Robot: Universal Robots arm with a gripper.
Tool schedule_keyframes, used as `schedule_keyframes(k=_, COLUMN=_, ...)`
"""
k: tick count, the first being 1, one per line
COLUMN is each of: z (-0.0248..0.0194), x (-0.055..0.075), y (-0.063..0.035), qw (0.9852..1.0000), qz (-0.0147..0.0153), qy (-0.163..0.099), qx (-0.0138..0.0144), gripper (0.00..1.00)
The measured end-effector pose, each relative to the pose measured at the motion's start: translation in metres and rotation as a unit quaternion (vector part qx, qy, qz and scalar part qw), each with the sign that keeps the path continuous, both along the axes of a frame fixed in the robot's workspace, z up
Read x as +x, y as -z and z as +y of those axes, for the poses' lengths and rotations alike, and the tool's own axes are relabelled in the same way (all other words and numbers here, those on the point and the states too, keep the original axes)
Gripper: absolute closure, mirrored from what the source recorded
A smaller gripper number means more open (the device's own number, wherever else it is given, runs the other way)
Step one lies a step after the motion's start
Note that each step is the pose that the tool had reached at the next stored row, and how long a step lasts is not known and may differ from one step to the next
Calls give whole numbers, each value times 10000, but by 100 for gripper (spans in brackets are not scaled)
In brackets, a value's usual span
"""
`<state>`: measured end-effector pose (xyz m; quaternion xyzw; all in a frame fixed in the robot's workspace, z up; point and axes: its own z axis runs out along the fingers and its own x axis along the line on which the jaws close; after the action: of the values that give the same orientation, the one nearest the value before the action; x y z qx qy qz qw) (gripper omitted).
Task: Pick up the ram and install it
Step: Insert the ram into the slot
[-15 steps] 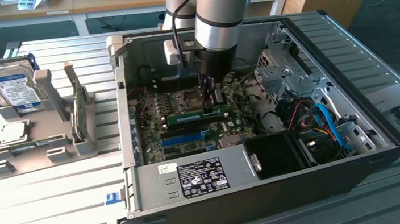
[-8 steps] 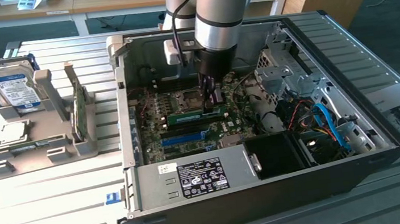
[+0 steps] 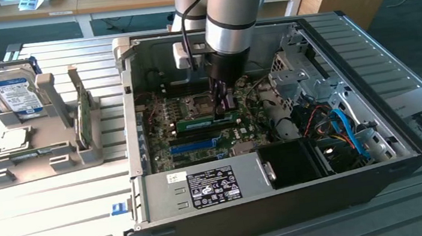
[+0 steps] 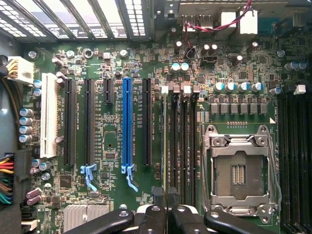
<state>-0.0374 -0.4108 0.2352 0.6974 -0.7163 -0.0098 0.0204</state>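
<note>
Now tool hung low inside computer case, nearly pressed together, and seemed to pinch top edge of ram. Ram stood on its edge on motherboard, next to empty black slots. Could not tell if pushed all way in. Ram looked long, slim, green, much thinner than board under it. Likely light and stiff, but could crack if bent. Best hold: thin top edge, near middle.

The end effector grips the ram edge-up on the motherboard.
</note>
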Motion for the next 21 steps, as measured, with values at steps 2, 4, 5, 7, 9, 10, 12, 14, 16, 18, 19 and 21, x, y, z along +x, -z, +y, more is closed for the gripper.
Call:
schedule_keyframes(k=2, z=4, x=1, y=2, qw=10000, qz=0, qy=0, qx=1, gripper=88)
schedule_keyframes(k=4, z=6, x=1, y=2, qw=10000, qz=0, qy=0, qx=0, gripper=88)
schedule_keyframes(k=5, z=7, x=1, y=2, qw=10000, qz=0, qy=0, qx=0, gripper=88)
schedule_keyframes(k=7, z=12, x=1, y=4, qw=10000, qz=0, qy=0, qx=1, gripper=88)
schedule_keyframes(k=9, z=16, x=1, y=7, qw=10000, qz=0, qy=0, qx=0, gripper=88)
schedule_keyframes(k=10, z=16, x=1, y=7, qw=10000, qz=0, qy=0, qx=-1, gripper=88)
schedule_keyframes(k=12, z=16, x=1, y=13, qw=10000, qz=0, qy=0, qx=0, gripper=88)
schedule_keyframes(k=14, z=16, x=1, y=18, qw=10000, qz=0, qy=0, qx=0, gripper=88)
schedule_keyframes(k=16, z=16, x=1, y=23, qw=10000, qz=0, qy=0, qx=0, gripper=88)
schedule_keyframes(k=18, z=16, x=1, y=27, qw=10000, qz=0, qy=0, qx=0, gripper=88)
schedule_keyframes(k=19, z=16, x=1, y=28, qw=10000, qz=0, qy=0, qx=-1, gripper=88)
schedule_keyframes(k=21, z=16, x=1, y=31, qw=10000, qz=0, qy=0, qx=0, gripper=88)
